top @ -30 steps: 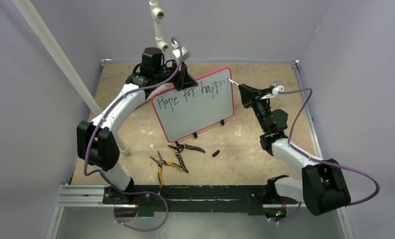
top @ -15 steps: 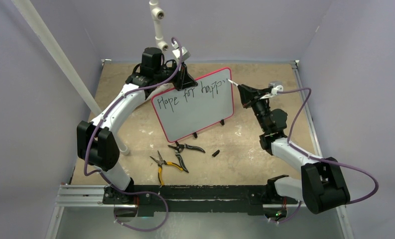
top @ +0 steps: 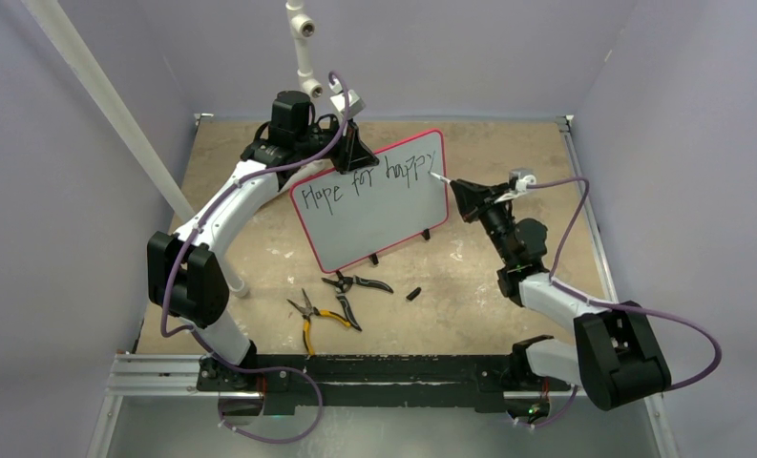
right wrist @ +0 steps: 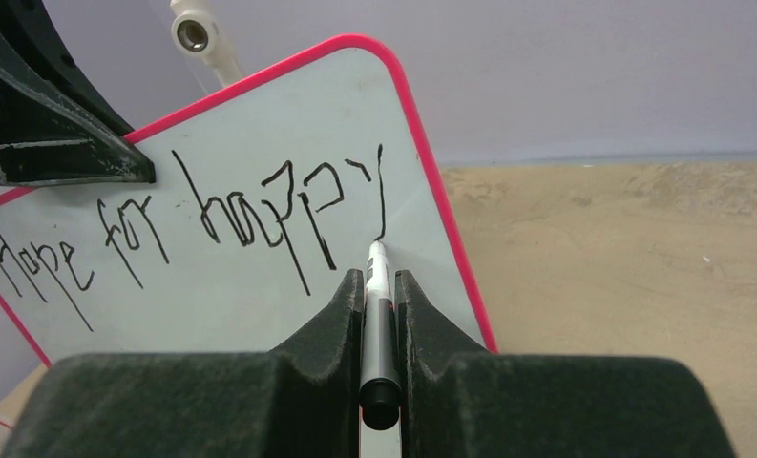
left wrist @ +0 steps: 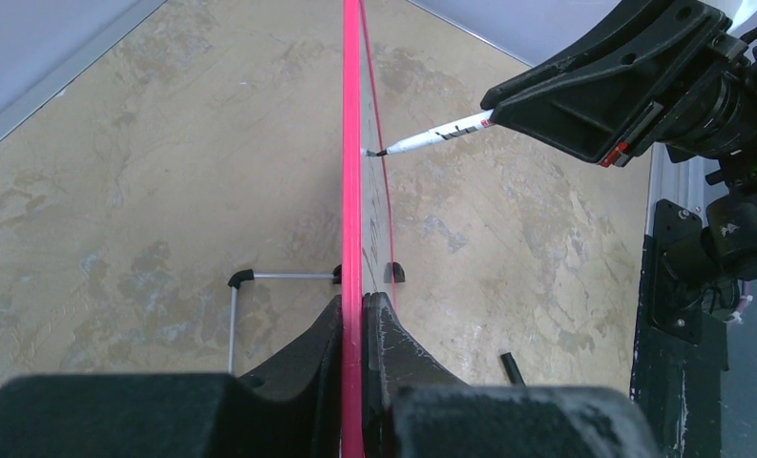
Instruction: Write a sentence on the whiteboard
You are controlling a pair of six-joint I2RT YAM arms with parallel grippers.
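The whiteboard [top: 374,215] stands tilted on small black feet at the table's middle, with a red-pink frame. My left gripper [top: 353,157] is shut on its top edge [left wrist: 352,239], seen edge-on in the left wrist view. The sentence [top: 360,184] reads "Hope for happy" in black on one line; it also shows in the right wrist view [right wrist: 212,224]. My right gripper [top: 458,194] is shut on a white marker [right wrist: 378,305]. The marker's tip [right wrist: 374,243] touches the board at the bottom of the last "y", near the right frame.
Two pairs of pliers, one black [top: 357,283] and one yellow-handled [top: 309,320], lie on the table in front of the board. The black marker cap [top: 413,293] lies to their right. A white pipe [top: 303,43] hangs at the back.
My right gripper moved down and left along the board with the marker, drawing the final "y" of "happy". The left arm and the board have not moved.
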